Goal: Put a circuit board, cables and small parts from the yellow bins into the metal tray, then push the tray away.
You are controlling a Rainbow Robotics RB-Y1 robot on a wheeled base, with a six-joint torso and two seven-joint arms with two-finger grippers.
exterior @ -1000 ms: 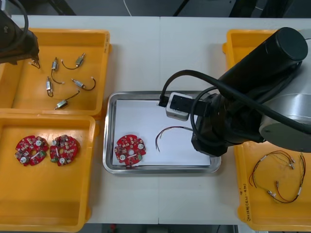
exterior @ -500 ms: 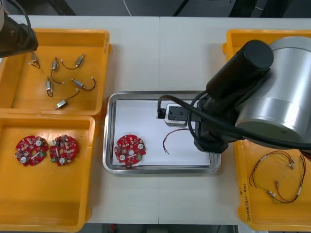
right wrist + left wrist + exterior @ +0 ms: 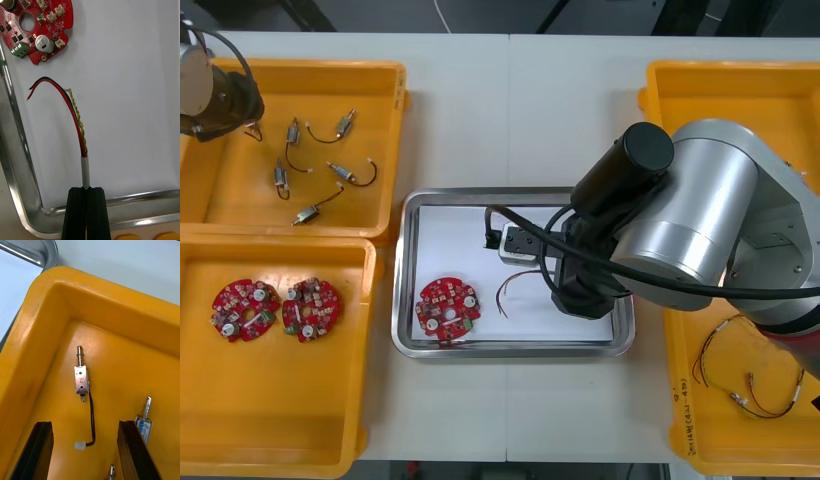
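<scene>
Black fingers of the right gripper (image 3: 87,192) pinch the cable (image 3: 77,123) by its grey sleeve, wires trailing inside the tray (image 3: 20,157) near the circuit board (image 3: 35,26). Release low, so it stays inside. Over a small metal part (image 3: 81,379) in its bin (image 3: 41,333), the left gripper (image 3: 84,450) hangs spread.

The right arm (image 3: 680,230) swings leftward over the metal tray (image 3: 406,300) and now covers its right side. The red and yellow cable (image 3: 77,120), pinched in the right gripper (image 3: 86,192), moves with it, its loose ends nearer the circuit board (image 3: 447,308). The left arm (image 3: 205,88) turns over its yellow bin (image 3: 300,66).
</scene>
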